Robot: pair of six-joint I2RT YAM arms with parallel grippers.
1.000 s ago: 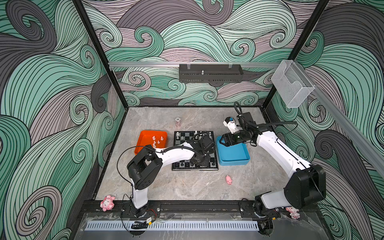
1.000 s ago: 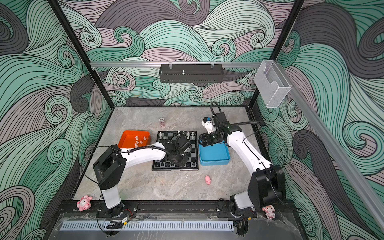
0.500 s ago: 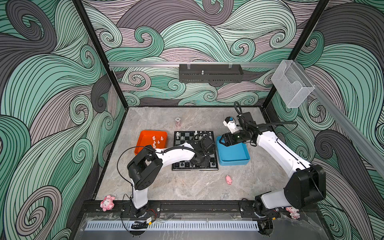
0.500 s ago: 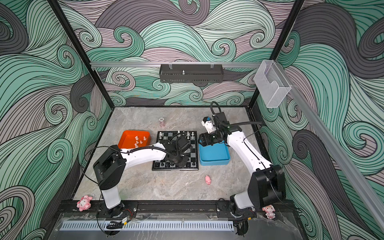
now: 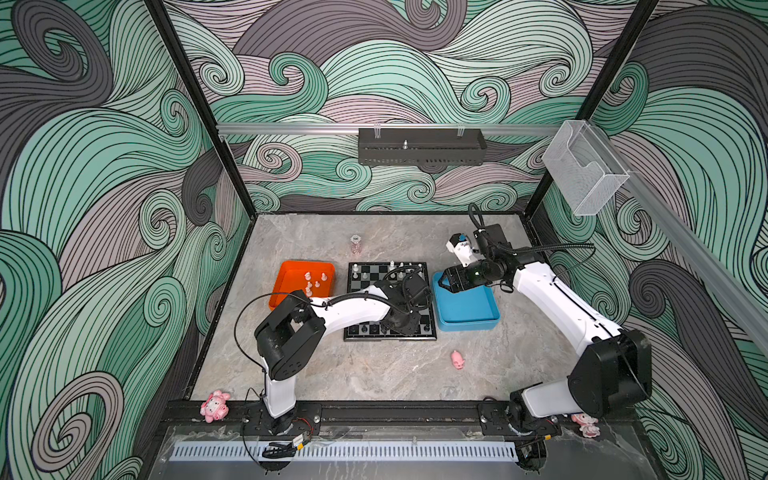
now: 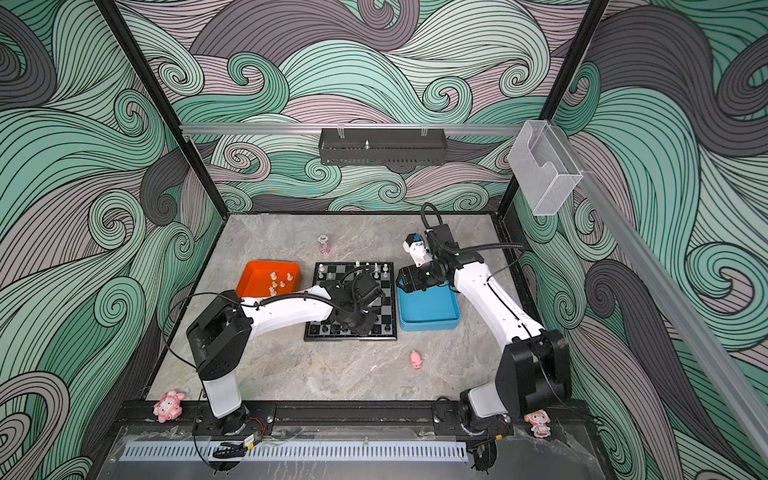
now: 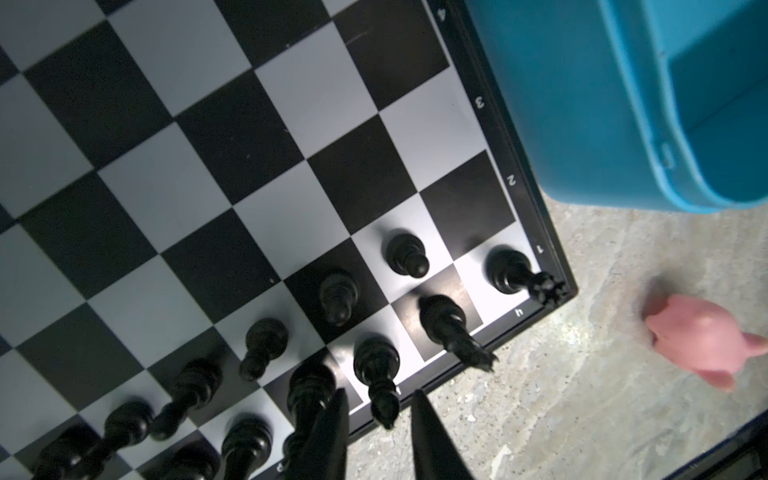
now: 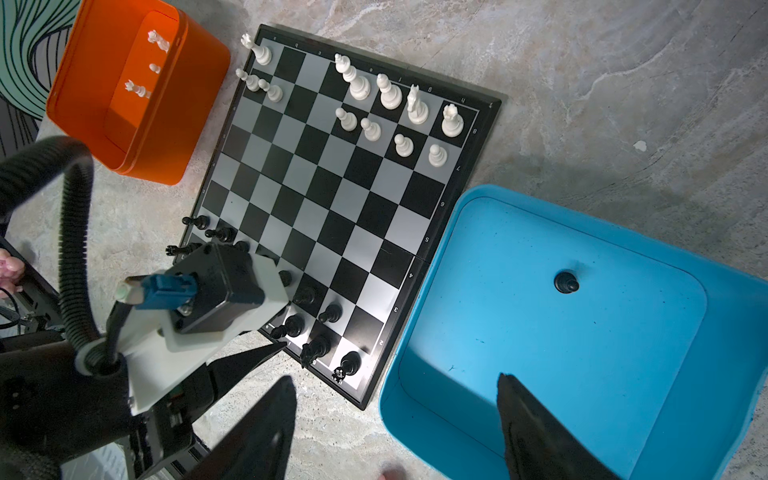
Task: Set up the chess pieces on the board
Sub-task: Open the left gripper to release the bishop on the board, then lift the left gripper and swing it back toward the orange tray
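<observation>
The left gripper hovered low over the near right corner of the board. Its jaws were narrowly parted around the head of a black bishop standing in the near row. The right gripper hung wide open and empty above the blue tray, where one black pawn stood. Crowded neighbours left little room: a slanted lift could clip the bishop, or the tall black piece just beside one finger, and topple the row.
</observation>
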